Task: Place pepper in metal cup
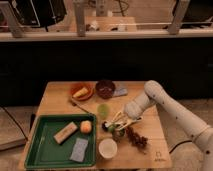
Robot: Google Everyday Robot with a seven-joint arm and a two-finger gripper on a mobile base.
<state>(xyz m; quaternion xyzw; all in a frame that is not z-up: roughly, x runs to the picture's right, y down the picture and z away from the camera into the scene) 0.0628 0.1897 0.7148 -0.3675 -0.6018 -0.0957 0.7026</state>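
Note:
My gripper point(116, 123) reaches down from the right over the middle of the wooden table point(55, 102). A small green thing, likely the pepper point(111, 128), sits right at its tip. The small dark metal cup point(119, 134) stands just below and to the right of it, touching or nearly touching the gripper. The pepper is not held, but I cannot tell whether it is inside the cup. My white arm point(150, 100) comes in from the right edge.
A light green cup point(103, 110) stands just behind the gripper and a white cup point(107, 148) in front. Dark grapes point(136, 139) lie to the right. A green tray point(37, 145) at the left holds an orange, a wooden block and a grey sponge. An orange bowl point(81, 92) and a brown bowl point(105, 88) stand at the back.

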